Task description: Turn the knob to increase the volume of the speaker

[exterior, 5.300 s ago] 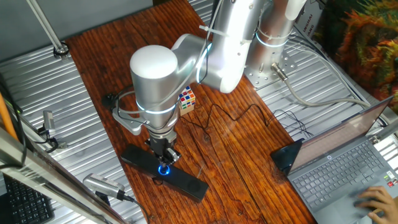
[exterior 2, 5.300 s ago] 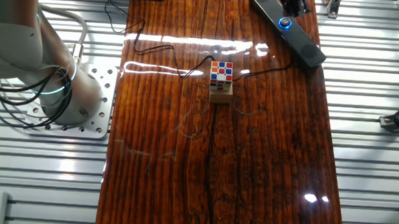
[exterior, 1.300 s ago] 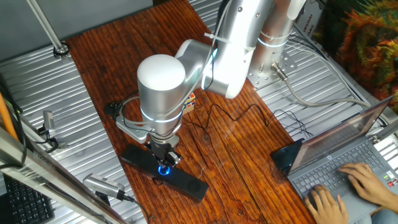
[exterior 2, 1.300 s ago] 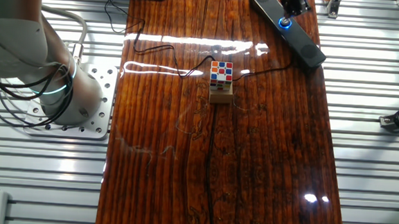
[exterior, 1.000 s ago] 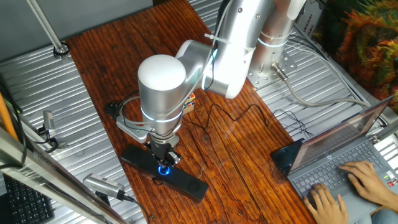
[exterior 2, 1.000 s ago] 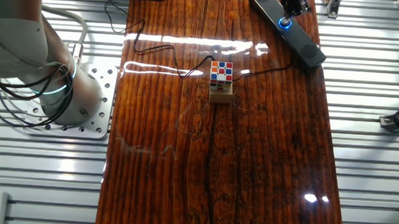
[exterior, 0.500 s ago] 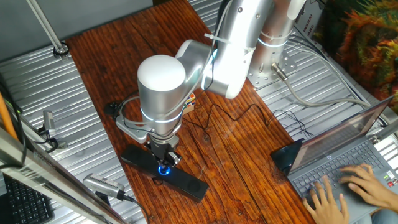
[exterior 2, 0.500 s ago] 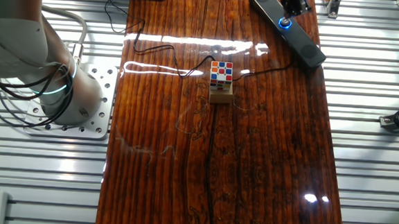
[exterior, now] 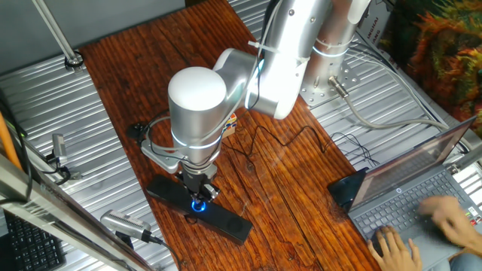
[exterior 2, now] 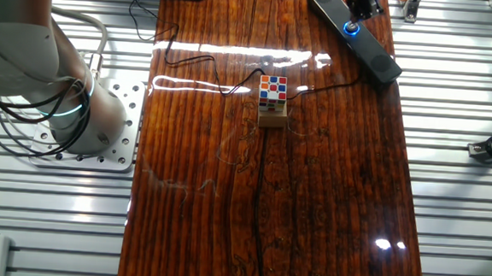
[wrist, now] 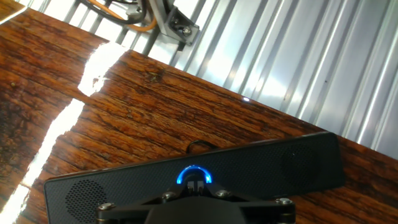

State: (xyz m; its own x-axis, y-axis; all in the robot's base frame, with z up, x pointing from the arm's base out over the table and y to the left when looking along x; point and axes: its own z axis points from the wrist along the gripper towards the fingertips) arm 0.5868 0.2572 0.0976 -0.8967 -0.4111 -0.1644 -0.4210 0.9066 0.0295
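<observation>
We see the claw (exterior: 199, 197) directly over the knob (wrist: 194, 176) at the speaker's (wrist: 298, 165) middle, seemingly clamped on it.

Since five seconds ago, the silver robot arm (exterior: 197, 113) has shifted slightly rightward above the long black speaker (exterior: 197, 208); hands (exterior: 422, 237) now type on the grey laptop (exterior: 410, 199).

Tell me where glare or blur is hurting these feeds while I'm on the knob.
The other fixed view: bright streaks of glare run across the wooden table near the Rubik's cube. Hand view: blown-out reflections on the wood at left, but the knob and its blue ring on the speaker read sharply. One fixed view: the typing hand on the laptop is motion-blurred.
</observation>
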